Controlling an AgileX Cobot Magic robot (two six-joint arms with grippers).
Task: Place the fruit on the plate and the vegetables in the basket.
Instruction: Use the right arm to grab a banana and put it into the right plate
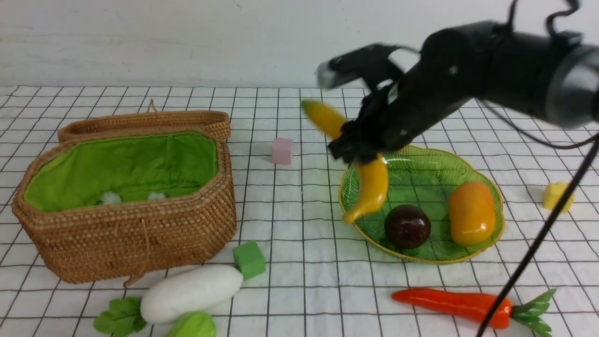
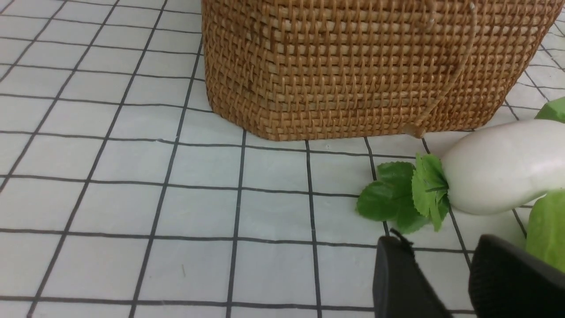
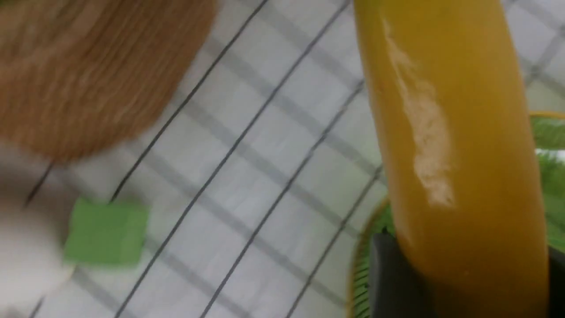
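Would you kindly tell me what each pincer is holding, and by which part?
The right pincer grips the banana around its middle; the left pincer holds nothing.

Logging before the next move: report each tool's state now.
Left tool: open, jaws apart, holding nothing.
Right tool: closed on the banana.
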